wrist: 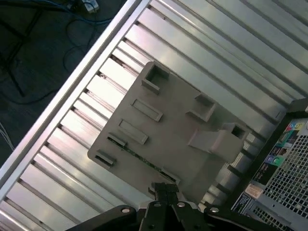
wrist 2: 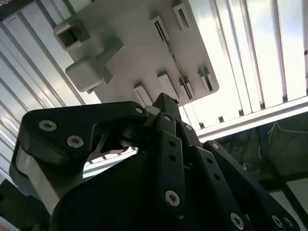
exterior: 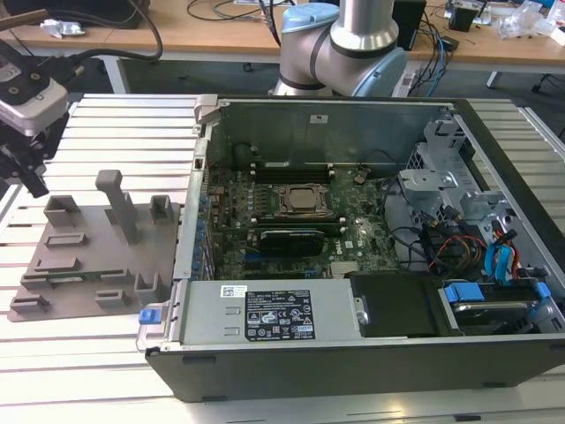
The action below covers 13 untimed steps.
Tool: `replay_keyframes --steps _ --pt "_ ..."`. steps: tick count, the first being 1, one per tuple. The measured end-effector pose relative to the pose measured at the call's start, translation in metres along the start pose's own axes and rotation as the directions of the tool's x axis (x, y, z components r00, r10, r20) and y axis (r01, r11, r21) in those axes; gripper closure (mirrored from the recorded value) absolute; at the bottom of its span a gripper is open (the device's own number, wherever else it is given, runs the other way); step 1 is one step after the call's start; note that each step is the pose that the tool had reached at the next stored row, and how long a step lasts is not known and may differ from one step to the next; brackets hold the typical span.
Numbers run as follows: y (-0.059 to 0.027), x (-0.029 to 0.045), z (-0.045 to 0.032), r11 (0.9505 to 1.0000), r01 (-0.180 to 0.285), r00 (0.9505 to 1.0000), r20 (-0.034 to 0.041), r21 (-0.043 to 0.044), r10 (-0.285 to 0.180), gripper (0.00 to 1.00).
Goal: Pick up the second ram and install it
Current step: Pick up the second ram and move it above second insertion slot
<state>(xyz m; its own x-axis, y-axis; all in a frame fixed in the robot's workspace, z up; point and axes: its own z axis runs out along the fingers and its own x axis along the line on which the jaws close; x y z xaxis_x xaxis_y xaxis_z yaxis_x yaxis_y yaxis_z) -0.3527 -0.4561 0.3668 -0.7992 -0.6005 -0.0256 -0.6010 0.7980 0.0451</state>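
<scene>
The second ram (exterior: 78, 276) is a thin green stick lying on edge in the slots of the grey fixture plate (exterior: 88, 247), at the exterior view's left beside the open computer case (exterior: 353, 221). In the first wrist view the ram (wrist: 134, 154) runs along the plate's (wrist: 168, 134) near edge. My gripper (exterior: 33, 181) hangs above and beyond the plate's far left corner, well clear of the ram. Its black fingers (wrist: 166, 188) stand together with nothing between them. In the second wrist view the gripper (wrist 2: 164, 102) points toward the plate (wrist 2: 134, 53).
The plate carries a tall upright post (exterior: 119, 208) and several low blocks. The case's metal wall (exterior: 190, 221) rises right beside the plate. Inside are the motherboard with the processor socket (exterior: 303, 200), memory slots (exterior: 287, 172) and cables (exterior: 494, 256). The ribbed aluminium table (exterior: 88, 353) lies all around.
</scene>
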Motion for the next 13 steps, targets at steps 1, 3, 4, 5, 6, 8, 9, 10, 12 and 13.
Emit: replay_keyframes --steps 1,3,4,5,6,8,9,10,12,13 --pt "0.0000 0.0000 0.0000 0.9998 0.020 0.9998 -0.0010 -0.0006 -0.020 0.90" --pt "0.0000 0.0000 -0.0001 0.9983 0.059 0.9983 -0.0027 -0.0016 -0.059 0.90" --pt "0.0000 0.0000 0.0000 0.9969 0.079 0.9969 -0.0035 -0.0022 -0.079 0.90" --pt "0.0000 0.0000 0.0000 0.9944 0.106 0.9944 -0.0046 -0.0030 -0.106 0.90" --pt "0.0000 0.0000 0.0000 0.9914 0.130 0.9914 -0.0056 -0.0038 -0.130 0.90" --pt "0.0000 0.0000 0.0000 0.9875 0.157 0.9875 -0.0068 -0.0046 -0.157 0.90" --pt "0.0000 0.0000 0.0000 0.9838 0.179 0.9838 -0.0077 -0.0054 -0.179 0.90" --pt "0.0000 0.0000 0.0000 0.9804 0.197 0.9804 -0.0084 -0.0060 -0.197 0.90" --pt "0.0000 0.0000 0.0000 0.9698 0.244 0.9698 -0.0102 -0.0077 -0.244 0.90" --pt "0.0000 0.0000 0.0000 0.9648 0.263 0.9647 -0.0110 -0.0084 -0.263 0.90"
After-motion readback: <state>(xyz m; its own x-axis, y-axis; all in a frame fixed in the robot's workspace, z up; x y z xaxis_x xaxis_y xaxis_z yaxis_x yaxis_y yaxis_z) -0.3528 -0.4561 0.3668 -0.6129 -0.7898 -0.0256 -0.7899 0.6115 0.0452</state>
